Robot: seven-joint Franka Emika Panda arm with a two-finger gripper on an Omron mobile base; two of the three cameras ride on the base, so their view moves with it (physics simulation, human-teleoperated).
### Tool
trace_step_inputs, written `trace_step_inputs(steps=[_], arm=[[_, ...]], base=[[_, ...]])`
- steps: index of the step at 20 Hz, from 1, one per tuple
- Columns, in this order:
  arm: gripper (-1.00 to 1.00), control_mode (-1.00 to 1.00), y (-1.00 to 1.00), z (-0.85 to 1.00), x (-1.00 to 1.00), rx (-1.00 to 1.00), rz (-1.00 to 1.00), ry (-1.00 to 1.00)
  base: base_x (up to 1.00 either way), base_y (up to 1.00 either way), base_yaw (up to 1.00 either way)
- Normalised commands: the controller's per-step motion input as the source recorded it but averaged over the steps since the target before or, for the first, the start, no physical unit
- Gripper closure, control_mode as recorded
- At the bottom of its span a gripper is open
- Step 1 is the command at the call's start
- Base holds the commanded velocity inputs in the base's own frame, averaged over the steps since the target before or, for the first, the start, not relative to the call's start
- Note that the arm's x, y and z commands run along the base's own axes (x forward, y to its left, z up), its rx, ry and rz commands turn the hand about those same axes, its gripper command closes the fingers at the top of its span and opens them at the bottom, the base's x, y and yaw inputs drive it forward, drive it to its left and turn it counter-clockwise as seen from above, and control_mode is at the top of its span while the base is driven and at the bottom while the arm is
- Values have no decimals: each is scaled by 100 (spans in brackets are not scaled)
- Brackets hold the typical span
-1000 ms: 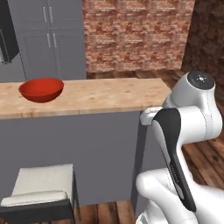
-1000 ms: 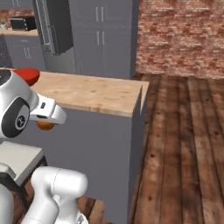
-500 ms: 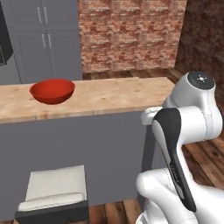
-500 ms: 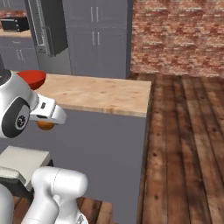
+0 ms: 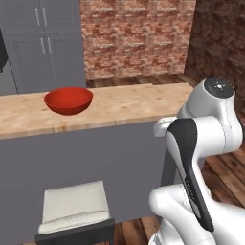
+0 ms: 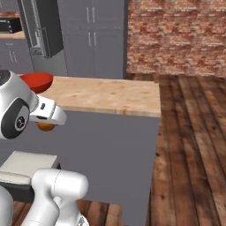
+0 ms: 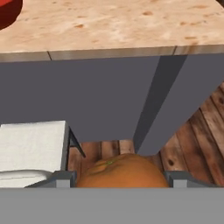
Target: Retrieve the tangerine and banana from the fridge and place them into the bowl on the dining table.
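Hand view: the fingers [image 7: 121,179] pinch the tangerine [image 7: 122,171] below the counter [image 5: 124,103] edge, a white stool [image 5: 72,206] beside. The red bowl [image 5: 68,100] sits near the counter's far-left edge.

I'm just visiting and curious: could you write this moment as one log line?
phase: carrying | gripper: shut on tangerine | bowl: empty, on dining table | banana: not placed

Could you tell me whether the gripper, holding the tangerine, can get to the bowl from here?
Probably yes: the gripper holds the tangerine below the table edge, and nothing stands on the tabletop between it and the bowl.
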Motion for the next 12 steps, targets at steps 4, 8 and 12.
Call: trace_step_inputs(steps=[4,8,12], arm=[[100,100,0,0,0,0,0,0],[100,100,0,0,0,0,0,0],[100,100,0,0,0,0,0,0]], base=[[9,33,-10],[17,24,-6],[12,31,-5]])
